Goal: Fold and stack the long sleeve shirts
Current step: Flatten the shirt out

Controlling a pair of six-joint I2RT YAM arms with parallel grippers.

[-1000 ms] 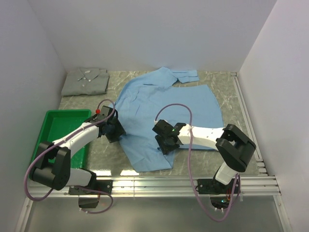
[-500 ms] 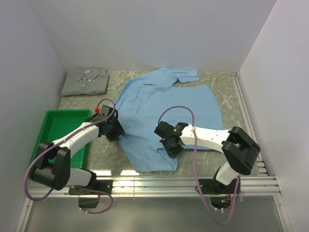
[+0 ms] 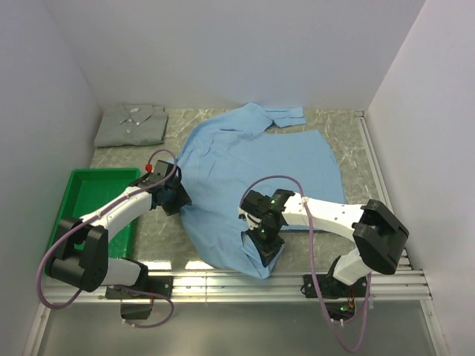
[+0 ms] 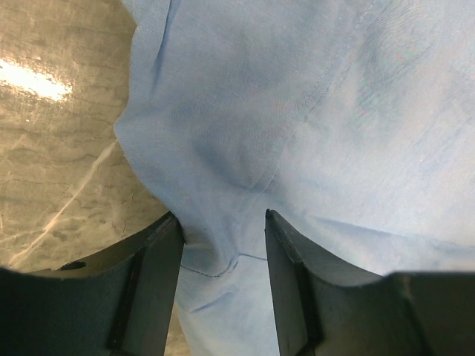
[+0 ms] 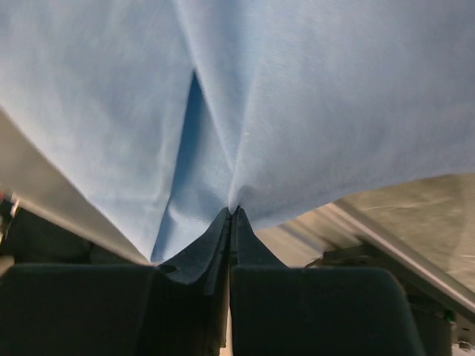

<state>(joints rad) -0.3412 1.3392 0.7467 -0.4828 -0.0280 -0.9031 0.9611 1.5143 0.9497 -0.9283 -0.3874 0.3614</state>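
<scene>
Sleeve end of the light blue shirt point(image 3: 252, 167), spread mid-worktop with its long axis left-to-right, is pinched at the near edge by the right gripper point(image 3: 268, 249); the left gripper point(image 3: 177, 200) is set half-open astride its left side.

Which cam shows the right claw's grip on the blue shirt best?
Right wrist: the right claw is shut on a pinched fold of the blue shirt. Top external shows only where it sits, at the near sleeve's end. Left wrist misses it.
</scene>
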